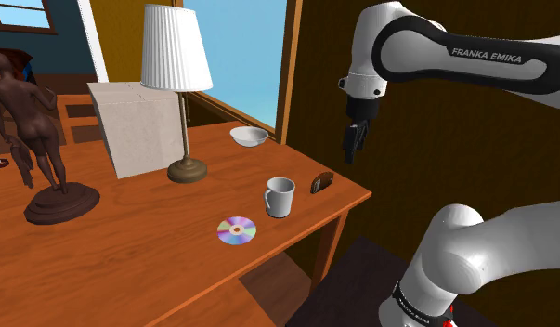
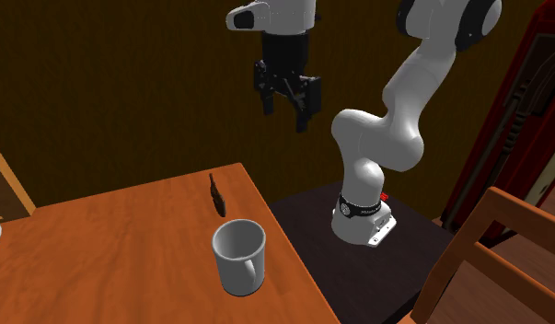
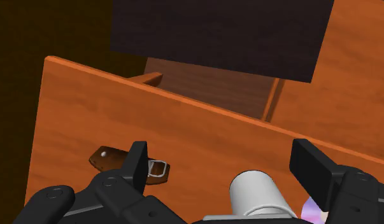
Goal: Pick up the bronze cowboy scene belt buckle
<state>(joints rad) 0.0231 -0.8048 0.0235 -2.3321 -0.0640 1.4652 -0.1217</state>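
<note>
1. Wrist view: our black two-finger claw (image 3: 222, 156) gapes wide, empty; the small brown oval belt buckle (image 3: 106, 158) lies near the orange wooden worktop (image 3: 76, 108) corner.
2. We judge it stiff, thin, slick; pinch across its narrow width.

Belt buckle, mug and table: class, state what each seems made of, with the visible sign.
The small brown oval belt buckle looks like dull bronze-toned metal, possibly leather; a pale wire loop shows at one end. The plain grey-white mug may be ceramic: smooth, unpatterned, so uncertain. The orange-brown table looks like varnished wood: grain streaks show.
</note>
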